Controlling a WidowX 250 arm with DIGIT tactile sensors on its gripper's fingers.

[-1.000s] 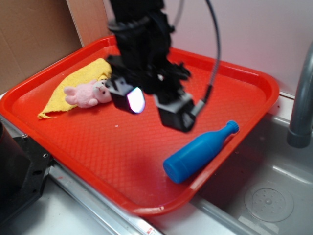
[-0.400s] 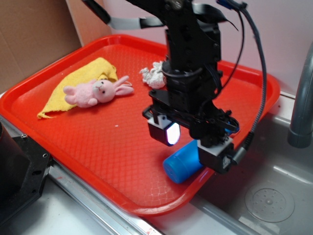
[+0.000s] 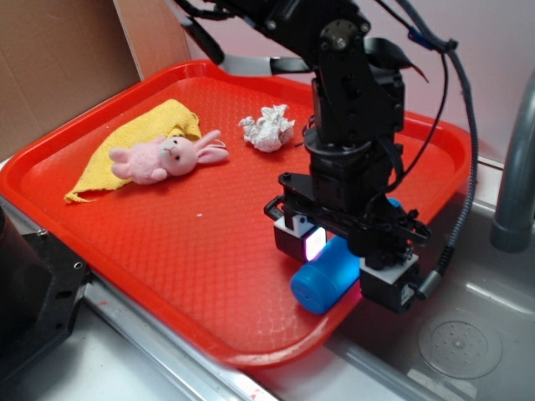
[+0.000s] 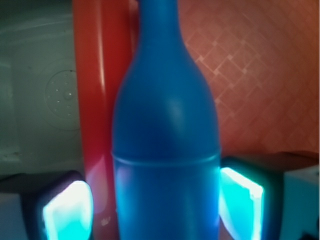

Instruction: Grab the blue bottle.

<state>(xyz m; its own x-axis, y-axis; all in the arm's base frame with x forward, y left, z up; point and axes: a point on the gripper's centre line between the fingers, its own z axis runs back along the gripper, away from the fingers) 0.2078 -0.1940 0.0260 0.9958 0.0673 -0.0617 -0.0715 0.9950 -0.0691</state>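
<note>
- Nearest the exterior camera, at the lower left, a dark block (image 3: 33,292) sits beside the grey sink counter (image 3: 150,368).
- Just beyond it lies the red tray (image 3: 167,251), its near rim resting along the edge of the sink basin (image 3: 468,334).
- At the tray's near right corner lies the blue bottle (image 3: 328,280) on its side, round base toward the camera, the neck hidden behind the arm.
- Over the bottle hangs the gripper (image 3: 344,263), its two lit fingers standing one on each side of the body; the wrist view shows the bottle (image 4: 165,150) filling the gap, with a glowing pad (image 4: 67,212) to the left and another to the right.
- The pads do not press the bottle but only flank it; a thin strip of space seems to show on the left side.
- In the wrist view the bottle's neck points away along the tray's rim, with the sink beyond that rim.
- Farther back on the left, a pink plush bunny (image 3: 165,159) lies on a yellow cloth (image 3: 138,142).
- Near the tray's middle back sits a crumpled white paper ball (image 3: 267,129), just beside the black arm (image 3: 351,109).
- At the far right a grey faucet pipe (image 3: 514,175) rises from the sink.
</note>
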